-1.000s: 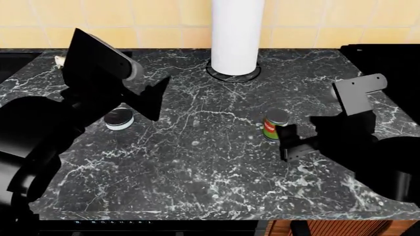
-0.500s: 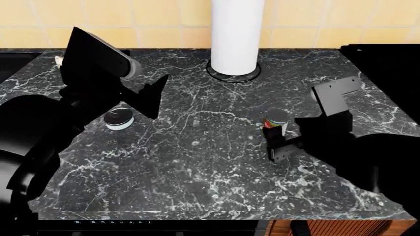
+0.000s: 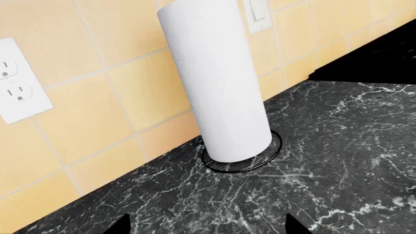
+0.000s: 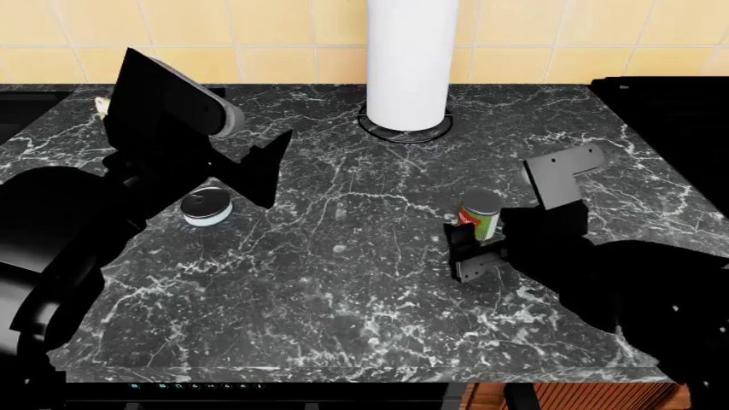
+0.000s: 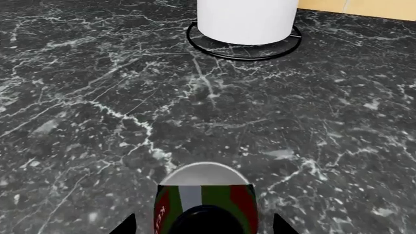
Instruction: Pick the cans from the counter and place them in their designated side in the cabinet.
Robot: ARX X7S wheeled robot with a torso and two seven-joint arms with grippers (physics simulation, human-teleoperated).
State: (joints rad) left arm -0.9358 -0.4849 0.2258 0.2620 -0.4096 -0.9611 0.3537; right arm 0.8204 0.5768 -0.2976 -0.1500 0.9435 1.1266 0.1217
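On the counter, the right gripper reaches low, jaws spread around the green-labelled can.

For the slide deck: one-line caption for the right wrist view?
Right gripper open astride the green can on the marble counter, paper-towel roll beyond.

We've got our right pincer low at the can, jaws parted; left pincer raised toward the left.
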